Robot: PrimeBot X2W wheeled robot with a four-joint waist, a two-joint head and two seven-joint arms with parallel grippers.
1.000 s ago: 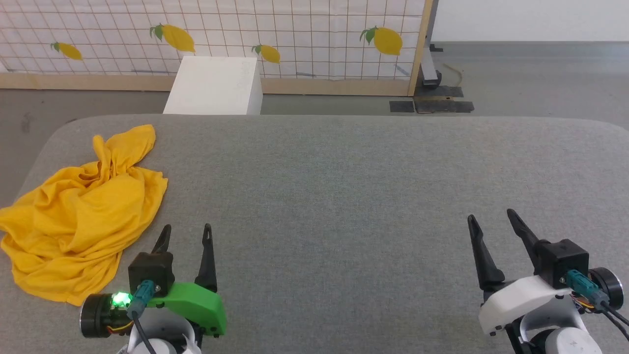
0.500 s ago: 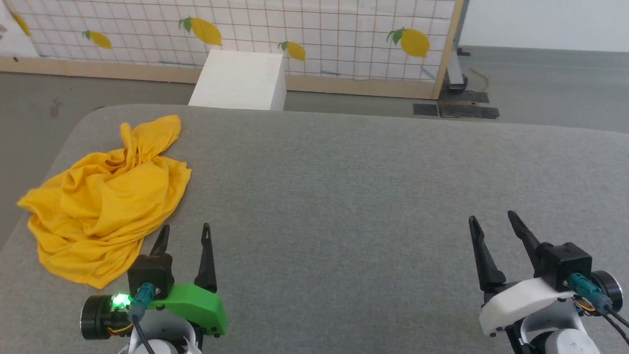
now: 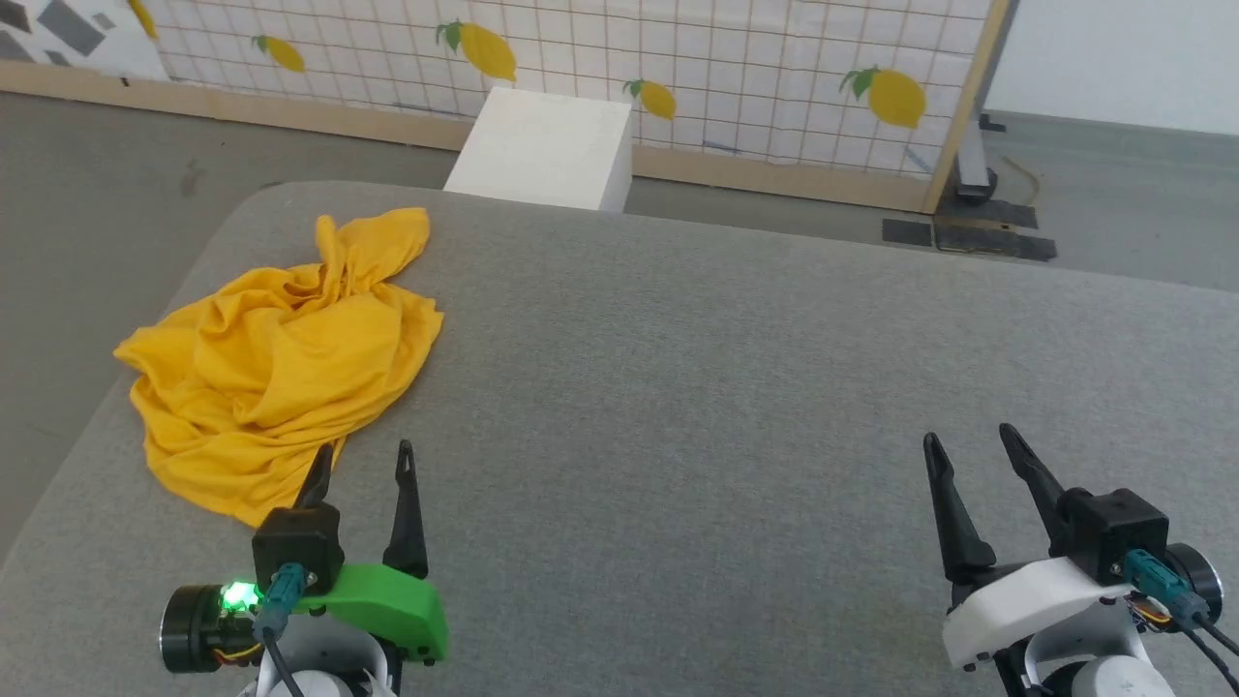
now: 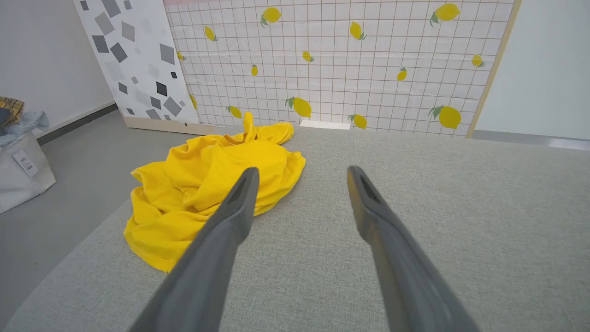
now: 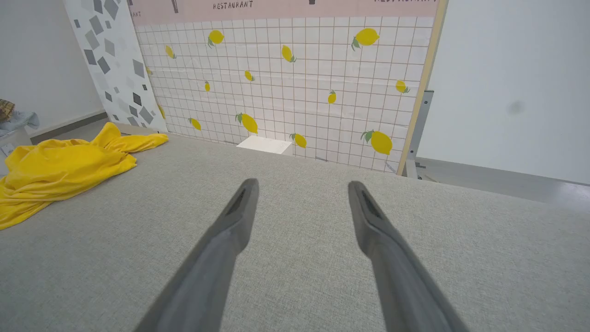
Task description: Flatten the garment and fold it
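- Since a second ago our head camera has swung to the left, so the garment, the white box and the lemon screen all sit further right in that view; the heap keeps the same shape and the same place on the surface; both grippers show where they did before
- We count one garment: a mustard-yellow heap, crumpled and unfolded, on the far left part of the grey surface, with one twisted end pointing to the far edge; its print is hidden in the folds
- We count two grippers; the left gripper has its two fingers spread wide with nothing between them; the right gripper is spread just as wide and holds nothing
- The left gripper is just beside the garment's near hem; its left finger crosses in front of the cloth in the left wrist view; we cannot tell whether it touches
- The right gripper is well apart from the garment, with bare surface between them
- Beyond the far edge we count one white box on the floor, close to the surface; behind it stands one tiled screen in a wooden frame; five printed lemons show on it in the head view, one cut by the top edge
- One grey-speckled panel stands left of the screen; one pale bag with a tag sits on the floor at the left; dark mats lie by the screen's post
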